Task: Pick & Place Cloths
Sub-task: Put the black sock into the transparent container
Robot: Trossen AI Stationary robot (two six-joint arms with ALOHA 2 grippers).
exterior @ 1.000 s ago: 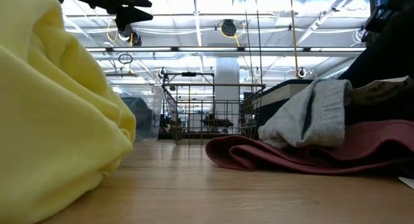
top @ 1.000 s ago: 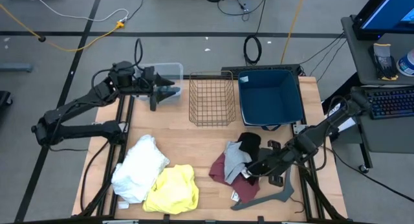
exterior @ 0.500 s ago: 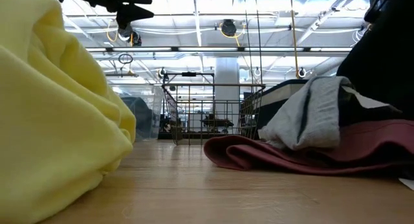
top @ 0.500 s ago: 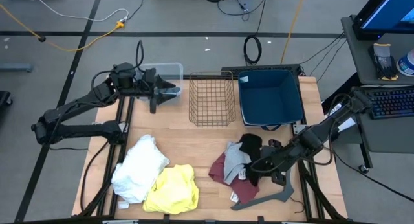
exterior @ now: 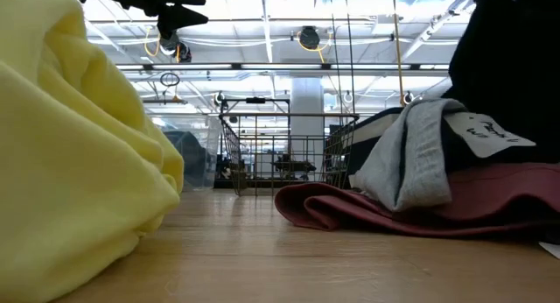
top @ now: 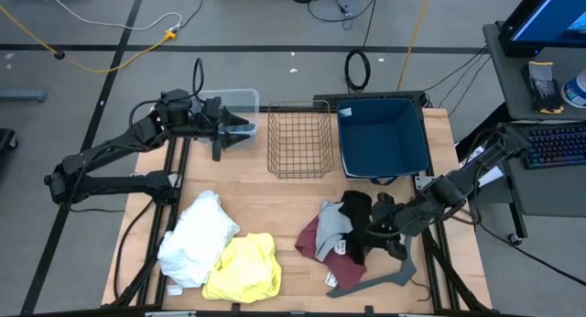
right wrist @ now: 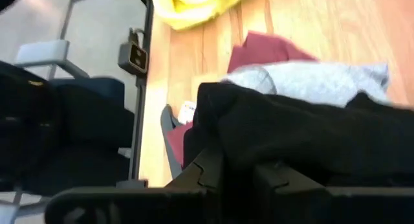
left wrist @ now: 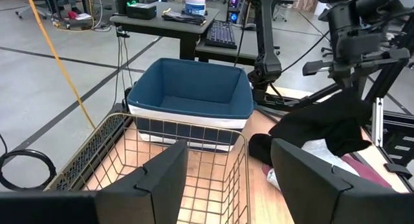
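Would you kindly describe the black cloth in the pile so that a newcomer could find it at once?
Start at the blue bin at the table's far right; on the bare wood just in front of it lies a pile of cloths. The black cloth is on top of that pile, clamped by the right gripper. Its neighbours are a grey cloth and a maroon cloth beneath.

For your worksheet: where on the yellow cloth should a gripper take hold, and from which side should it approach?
Grip the raised fold at the top of the yellow cloth, coming straight down from above. It lies crumpled in a soft heap against the white cloth, so the bunched ridge gives fingers something to pinch; its flat edges probably would not.
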